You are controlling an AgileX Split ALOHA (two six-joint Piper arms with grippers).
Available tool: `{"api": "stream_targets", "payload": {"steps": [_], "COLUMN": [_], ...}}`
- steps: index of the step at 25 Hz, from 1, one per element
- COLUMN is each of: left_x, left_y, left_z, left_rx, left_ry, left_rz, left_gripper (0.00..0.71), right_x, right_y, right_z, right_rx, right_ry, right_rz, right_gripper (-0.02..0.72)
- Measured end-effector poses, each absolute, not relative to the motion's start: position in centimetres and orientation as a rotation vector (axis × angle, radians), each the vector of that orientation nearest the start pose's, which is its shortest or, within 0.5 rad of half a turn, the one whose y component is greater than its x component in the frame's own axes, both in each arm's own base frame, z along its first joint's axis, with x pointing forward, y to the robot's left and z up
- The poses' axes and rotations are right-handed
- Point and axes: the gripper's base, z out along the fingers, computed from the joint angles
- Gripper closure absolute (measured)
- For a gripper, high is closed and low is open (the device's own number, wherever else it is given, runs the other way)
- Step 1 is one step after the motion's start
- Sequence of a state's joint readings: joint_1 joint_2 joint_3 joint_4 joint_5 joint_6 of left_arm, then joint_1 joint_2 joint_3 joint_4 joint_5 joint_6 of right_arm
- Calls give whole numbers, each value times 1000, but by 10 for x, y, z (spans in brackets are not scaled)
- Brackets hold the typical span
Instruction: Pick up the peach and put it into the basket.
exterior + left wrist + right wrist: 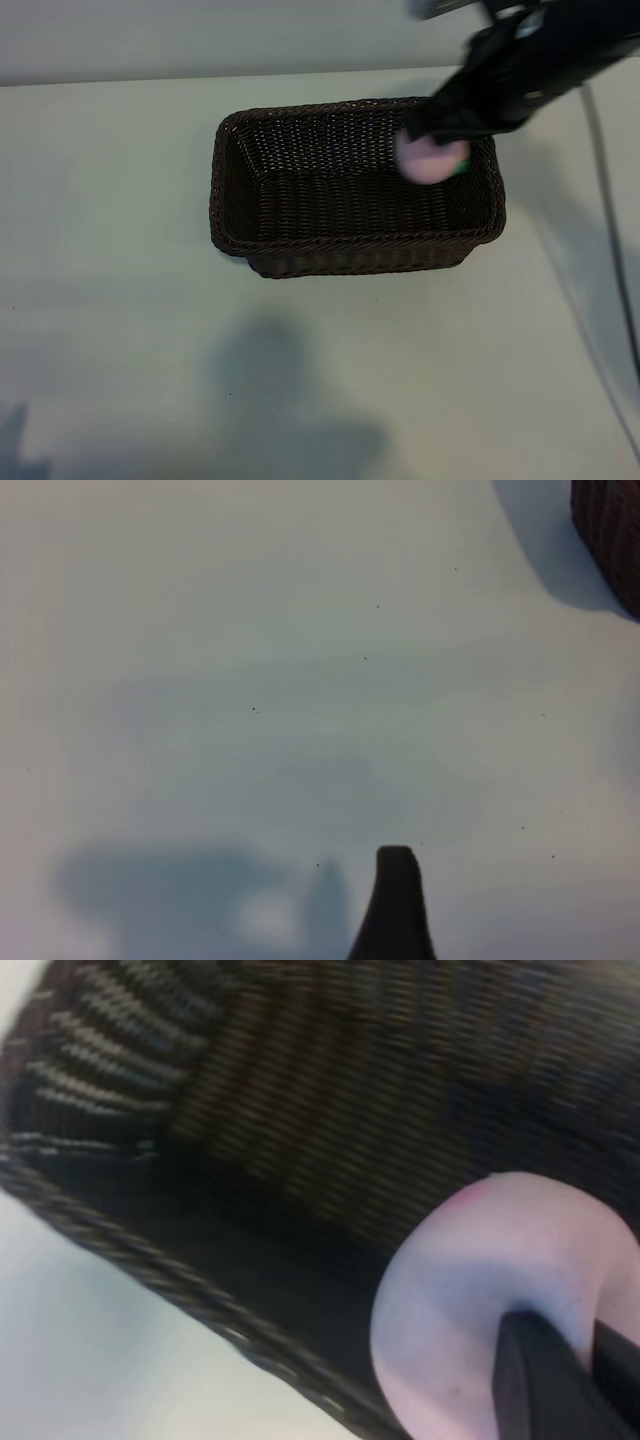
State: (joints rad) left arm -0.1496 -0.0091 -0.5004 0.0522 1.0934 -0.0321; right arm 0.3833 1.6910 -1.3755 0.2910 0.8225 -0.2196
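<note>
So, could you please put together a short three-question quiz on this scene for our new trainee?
1. True or false: the peach already lies on the floor of the basket.
2. Which gripper holds the peach? A) left B) right
3. Fill in: the held peach hangs over the basket's ____ end as the exterior view shows it.

Key:
1. False; it is held above the basket in the right gripper.
2. B; the left gripper hangs open over bare table.
3. Right.
</note>
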Motion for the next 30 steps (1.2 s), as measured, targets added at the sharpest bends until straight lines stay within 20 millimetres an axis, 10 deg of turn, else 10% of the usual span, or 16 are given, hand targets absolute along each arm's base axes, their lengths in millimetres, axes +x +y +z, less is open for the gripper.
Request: {"api": "stream_targets", "payload": {"steps": [16,25,30], "left_x": [-7,-7,-7], "left_y": [5,5,5], "left_z": [275,275,275], "left_rx": [118,118,118], "left_ry": [2063,2063,2063], "left_rz": [-49,-49,-49], "left_gripper": [116,116,116], "right_x": [387,397,401], "right_y": [203,210,208], "right_z": [175,210,231], "right_rx": [-681,-637,-611], "right_ry": [2737,2697,2722], "right_rz": [376,419,408], "right_gripper": [587,40,-2]}}
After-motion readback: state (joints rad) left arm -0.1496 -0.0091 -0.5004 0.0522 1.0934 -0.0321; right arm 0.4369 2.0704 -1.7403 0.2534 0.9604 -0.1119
